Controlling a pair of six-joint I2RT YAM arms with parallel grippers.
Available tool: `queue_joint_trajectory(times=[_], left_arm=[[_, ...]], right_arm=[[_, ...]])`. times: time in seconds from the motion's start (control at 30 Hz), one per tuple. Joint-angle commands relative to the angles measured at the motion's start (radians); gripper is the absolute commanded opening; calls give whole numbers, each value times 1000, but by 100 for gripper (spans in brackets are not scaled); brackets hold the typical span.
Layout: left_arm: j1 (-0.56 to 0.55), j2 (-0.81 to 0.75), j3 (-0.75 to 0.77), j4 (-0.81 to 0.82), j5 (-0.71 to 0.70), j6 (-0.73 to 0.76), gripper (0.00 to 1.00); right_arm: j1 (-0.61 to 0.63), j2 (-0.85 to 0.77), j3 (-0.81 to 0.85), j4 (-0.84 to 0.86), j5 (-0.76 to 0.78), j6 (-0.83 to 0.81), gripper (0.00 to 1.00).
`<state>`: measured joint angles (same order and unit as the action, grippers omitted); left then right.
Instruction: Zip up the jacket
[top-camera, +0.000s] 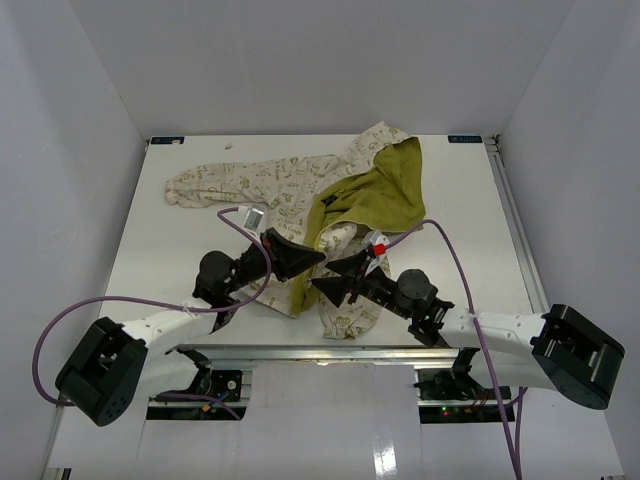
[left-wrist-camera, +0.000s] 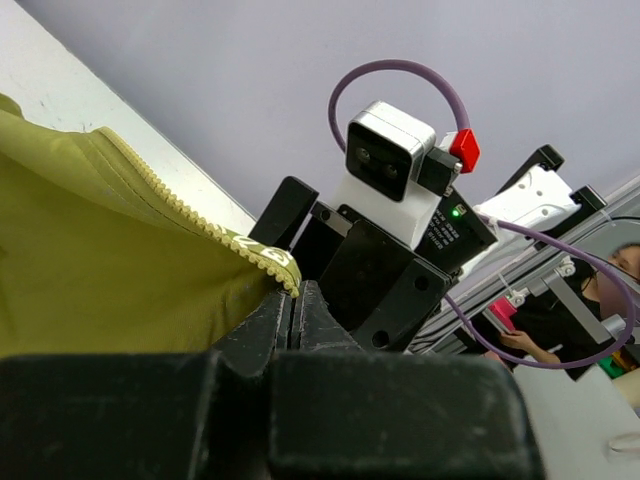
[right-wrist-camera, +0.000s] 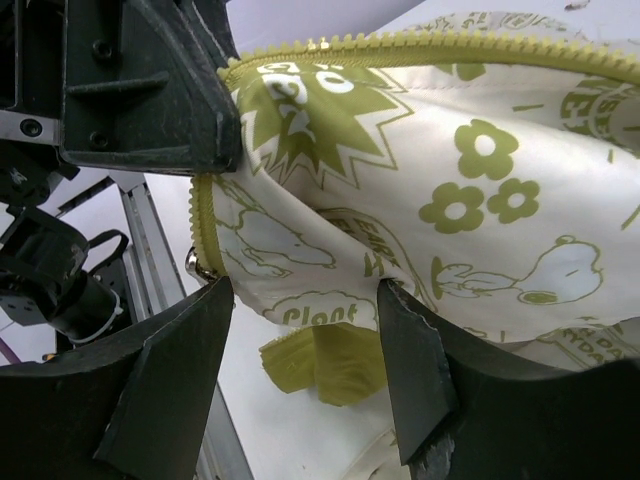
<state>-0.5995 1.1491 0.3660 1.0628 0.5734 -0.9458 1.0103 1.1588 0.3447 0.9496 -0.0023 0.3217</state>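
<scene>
1. Left gripper (left-wrist-camera: 295, 298) was clamped shut on the jacket's (top-camera: 290, 180) zipper tape (left-wrist-camera: 190, 215), presumably to hold that edge taut.
2. Right gripper (right-wrist-camera: 305, 290) was held wide apart, gripping nothing, beside the zipper pull (right-wrist-camera: 197, 264), probably for grasping it.
3. Jacket lay unzipped on the table (top-camera: 180, 260).

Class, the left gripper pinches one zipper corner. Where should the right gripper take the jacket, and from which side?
Probably the jacket's toothed edge hanging below the left gripper, just above the small metal piece. The open right gripper should come head-on: that edge hangs straight and exposed, facing its fingers.
</scene>
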Motion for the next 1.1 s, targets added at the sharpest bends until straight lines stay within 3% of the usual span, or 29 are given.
queue_joint_trajectory(times=[0.0,0.1,0.37,1.07], left_arm=[[-9,10,-7,99,32,-37,0],[-10,22,-10,126,33,-43,0],[-11,58,-2,182,57,-61,0],[-11,23,6,154,36,-49,0]], right_arm=[[5,-4,10,104,28,2,62],[5,7,16,121,-13,3,52],[5,28,1,186,-79,9,39],[6,53,-21,184,-90,14,36]])
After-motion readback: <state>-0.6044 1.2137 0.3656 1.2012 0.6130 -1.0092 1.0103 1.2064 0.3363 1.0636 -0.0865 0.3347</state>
